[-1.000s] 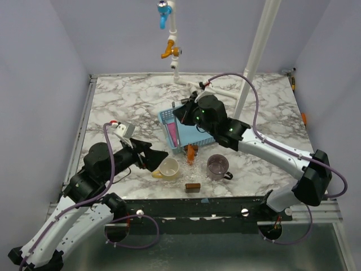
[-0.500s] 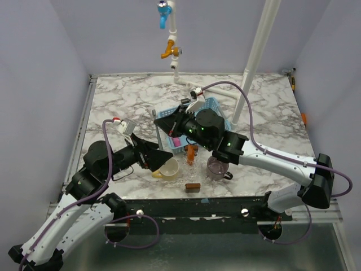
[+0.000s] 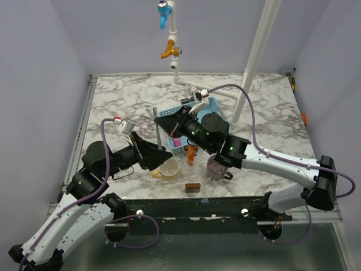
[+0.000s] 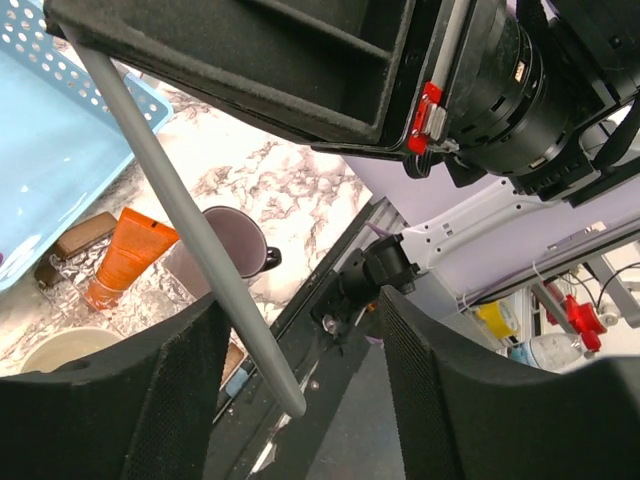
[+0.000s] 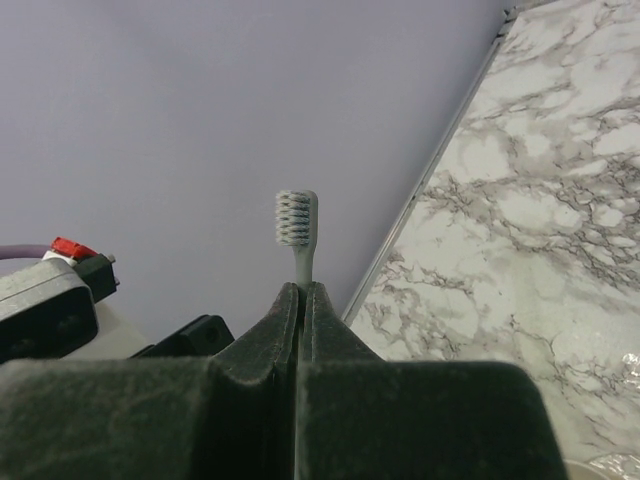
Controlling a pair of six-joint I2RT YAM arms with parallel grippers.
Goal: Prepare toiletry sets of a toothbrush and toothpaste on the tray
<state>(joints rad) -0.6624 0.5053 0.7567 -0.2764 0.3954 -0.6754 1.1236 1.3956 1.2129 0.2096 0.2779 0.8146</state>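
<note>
Plainly, right claw [image 5: 300,292] clamps the toothbrush [image 5: 297,218]; left claw [image 4: 302,335] gapes apart.

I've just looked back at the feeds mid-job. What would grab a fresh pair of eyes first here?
The toothbrush stands out, pinched in the shut right claw with its bristled head poking out beyond it, near the blue tray. Its handle end reaches between the fingers of the open left claw. The orange toothpaste lies outside the tray, beside a purple cup.
</note>
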